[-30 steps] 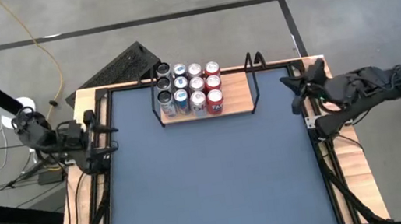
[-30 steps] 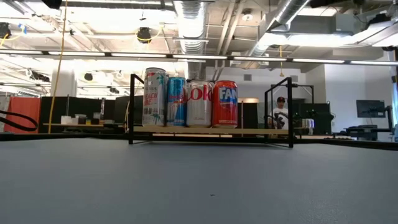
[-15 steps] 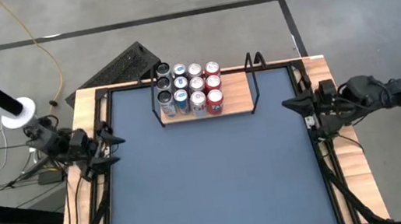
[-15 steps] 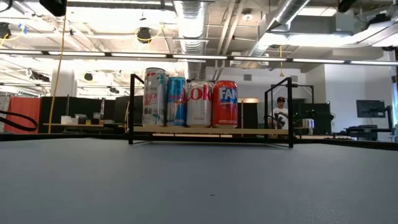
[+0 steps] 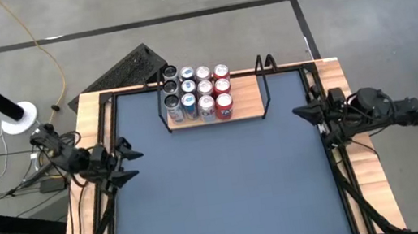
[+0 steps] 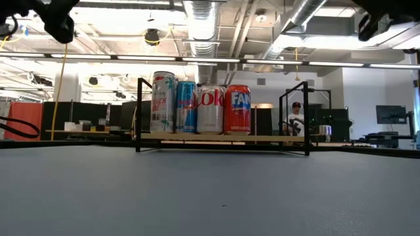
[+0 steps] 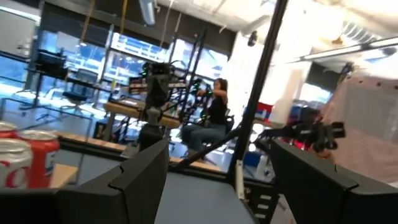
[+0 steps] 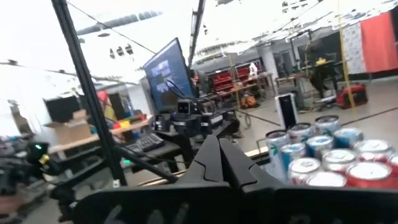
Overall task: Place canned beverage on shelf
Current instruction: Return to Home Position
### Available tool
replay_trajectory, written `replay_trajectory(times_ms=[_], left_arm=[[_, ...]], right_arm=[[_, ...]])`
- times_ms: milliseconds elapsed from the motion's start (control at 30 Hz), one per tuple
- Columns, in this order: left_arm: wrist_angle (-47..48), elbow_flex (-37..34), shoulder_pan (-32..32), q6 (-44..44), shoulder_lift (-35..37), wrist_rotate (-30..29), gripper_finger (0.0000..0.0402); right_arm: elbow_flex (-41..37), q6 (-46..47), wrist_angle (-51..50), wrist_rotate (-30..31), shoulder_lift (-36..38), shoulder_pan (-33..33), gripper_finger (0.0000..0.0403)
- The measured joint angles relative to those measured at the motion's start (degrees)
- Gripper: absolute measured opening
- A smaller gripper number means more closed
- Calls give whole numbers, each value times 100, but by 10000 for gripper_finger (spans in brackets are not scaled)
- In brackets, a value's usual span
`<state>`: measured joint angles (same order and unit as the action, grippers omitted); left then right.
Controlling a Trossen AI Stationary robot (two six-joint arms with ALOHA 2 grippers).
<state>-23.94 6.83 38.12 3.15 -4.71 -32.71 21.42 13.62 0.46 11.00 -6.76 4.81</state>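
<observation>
The shelf [image 5: 241, 100], a small light-wood board with black rod uprights, stands at the table's far edge and also shows in the low view [image 6: 223, 137]. Several cans [image 5: 198, 94] stand upright on its left part in rows; the low view [image 6: 200, 103] shows the front row. No can lies off the shelf. My left gripper [image 5: 132, 164] is open and empty above the mat's left edge; its fingers stand wide apart in the left wrist view [image 7: 217, 180]. My right gripper [image 5: 297, 111] is shut and empty at the mat's right edge, fingertips together [image 8: 214, 146].
The dark mat [image 5: 219, 189] is framed by a light-wood table rim [image 5: 82, 118]. The shelf's right part [image 5: 248, 95] is bare board. A person [image 6: 296, 118] sits in the room beyond the table. A black ridged panel [image 5: 132, 66] lies on the floor behind the far-left corner.
My left gripper has swung out from the left rim toward the near edge and over the mat. My right arm still reaches in across the right rim, its gripper going slightly toward the near edge. Both arms' tips now dip into the low view's top corners.
</observation>
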Motion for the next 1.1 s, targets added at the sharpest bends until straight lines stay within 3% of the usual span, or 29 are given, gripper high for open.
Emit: replay_trajectory(times_ms=[200,433,600,767,900,1100], left_arm=[[-554,-359,-1,60,0,411,269],[-563,-359,-1,-98,0,2534,269],[-516,-305,1,245,0,3469,269],[-357,-208,-3,346,2,4310,269],[69,-210,-20,257,2,4020,269],[791,-212,-38,443,0,4011,269]], right_arm=[[-559,597,279,-663,572,-329,0],[-945,1052,1156,-1914,595,-591,0],[-1044,747,2000,-2478,407,-609,0],[-1252,222,1969,-2347,166,-620,0],[-1558,149,1994,-1515,-14,-704,0],[-2091,-169,2115,-757,-28,-951,0]])
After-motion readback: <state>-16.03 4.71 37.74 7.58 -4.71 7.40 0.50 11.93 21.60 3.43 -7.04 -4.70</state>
